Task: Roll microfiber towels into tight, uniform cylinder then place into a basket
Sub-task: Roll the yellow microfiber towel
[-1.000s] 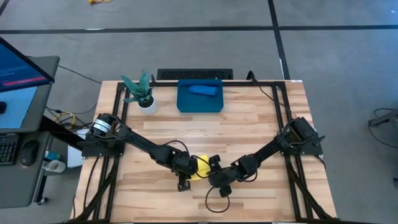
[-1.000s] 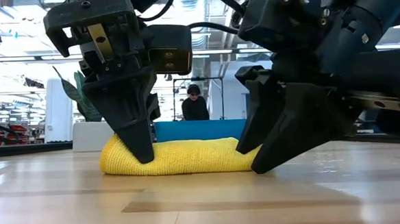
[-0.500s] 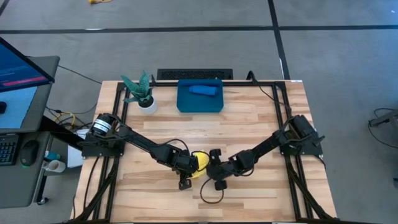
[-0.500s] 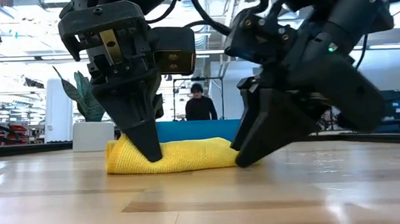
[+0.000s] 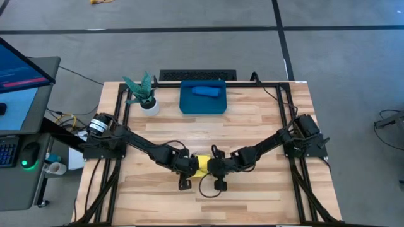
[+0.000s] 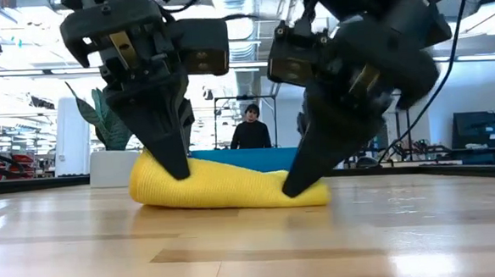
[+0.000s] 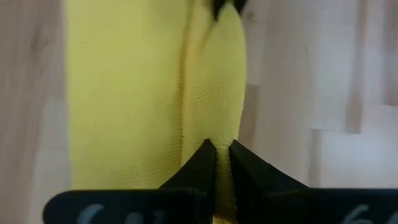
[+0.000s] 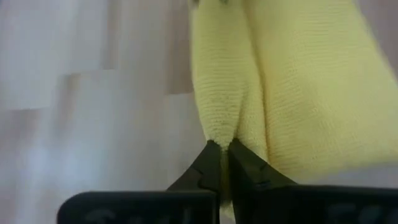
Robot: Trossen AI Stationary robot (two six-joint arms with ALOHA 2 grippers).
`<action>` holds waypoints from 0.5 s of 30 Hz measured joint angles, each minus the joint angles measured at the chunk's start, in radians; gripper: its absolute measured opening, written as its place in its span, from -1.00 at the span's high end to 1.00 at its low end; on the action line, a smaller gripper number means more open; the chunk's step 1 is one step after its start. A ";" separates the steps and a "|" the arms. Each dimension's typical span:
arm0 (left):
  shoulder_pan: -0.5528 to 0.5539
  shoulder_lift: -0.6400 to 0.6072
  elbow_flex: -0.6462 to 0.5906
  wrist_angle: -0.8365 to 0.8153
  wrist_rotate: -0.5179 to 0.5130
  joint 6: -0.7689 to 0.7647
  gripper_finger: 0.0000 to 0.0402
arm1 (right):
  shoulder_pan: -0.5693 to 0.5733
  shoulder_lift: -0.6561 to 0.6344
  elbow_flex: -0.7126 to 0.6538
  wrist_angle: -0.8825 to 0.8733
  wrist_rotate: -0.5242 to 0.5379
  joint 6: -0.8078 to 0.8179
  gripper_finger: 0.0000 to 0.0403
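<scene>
The yellow towel (image 5: 201,165) lies as a short roll on the table's near middle, and it also shows in the low view (image 6: 224,184). My left gripper (image 5: 189,168) is shut on its left end, and my right gripper (image 5: 213,168) is shut on its right end. The blue towel (image 5: 205,91) lies rolled inside the teal basket (image 5: 187,106) at the table's far middle. My left gripper pinches a raised fold of the yellow cloth (image 7: 217,124) at the roll's left end between its two fingers (image 7: 200,167). It comes slanting down from above (image 6: 179,167). The roll's underside rests on the table. My right gripper pinches a raised fold of the yellow cloth (image 8: 217,124) at the roll's right end between its two fingers (image 8: 202,167). It comes slanting down from above (image 6: 294,185). That end lies low on the table.
A small white plant pot (image 5: 149,106) with a green plant stands to the left of the basket. A black frame rail (image 5: 265,84) runs along the table's edges. Bare wood lies between the roll and the basket. A person (image 6: 251,128) stands in the room beyond the table.
My right gripper has shut on the roll's right end. My left gripper has stayed at the left end. In the low view the roll now slants, its left end higher than its right.
</scene>
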 joint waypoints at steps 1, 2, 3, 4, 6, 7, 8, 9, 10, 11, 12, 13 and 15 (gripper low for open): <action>-0.003 -0.001 0.000 0.001 -0.001 0.000 0.90 | 0.001 -0.007 -0.001 0.010 -0.036 0.032 0.84; -0.007 -0.001 0.001 0.007 0.000 0.000 0.90 | 0.002 -0.011 -0.002 0.019 -0.065 0.059 0.84; -0.008 -0.001 0.001 0.011 0.000 0.000 0.90 | 0.002 -0.013 -0.003 0.029 -0.093 0.086 0.85; -0.010 -0.001 0.002 0.012 0.000 -0.001 0.90 | -0.002 -0.014 -0.003 0.042 -0.121 0.114 0.87; -0.015 -0.002 0.002 0.014 0.000 -0.012 0.88 | -0.016 -0.014 -0.004 0.059 -0.181 0.176 0.91; -0.017 -0.002 0.002 0.015 0.000 -0.023 0.87 | -0.025 -0.014 -0.004 0.060 -0.213 0.207 0.92; -0.020 -0.002 0.002 0.018 -0.001 -0.036 0.86 | -0.034 -0.012 -0.004 0.061 -0.240 0.237 0.93; -0.023 -0.002 0.002 0.022 0.000 -0.046 0.84 | -0.044 -0.008 -0.003 0.062 -0.269 0.267 0.93; -0.026 -0.002 0.002 0.024 0.000 -0.052 0.83 | -0.053 -0.006 -0.006 0.063 -0.295 0.296 0.92; -0.028 -0.002 0.002 0.024 -0.001 -0.054 0.81 | -0.064 -0.006 -0.008 0.063 -0.321 0.326 0.91; -0.030 -0.002 0.002 0.021 -0.001 -0.054 0.79 | -0.074 -0.006 -0.010 0.063 -0.340 0.357 0.89; -0.031 -0.002 0.002 0.014 -0.003 -0.054 0.76 | -0.084 -0.006 -0.011 0.062 -0.355 0.387 0.88; -0.034 -0.002 0.001 0.010 -0.005 -0.054 0.71 | -0.105 -0.006 -0.011 0.060 -0.381 0.440 0.87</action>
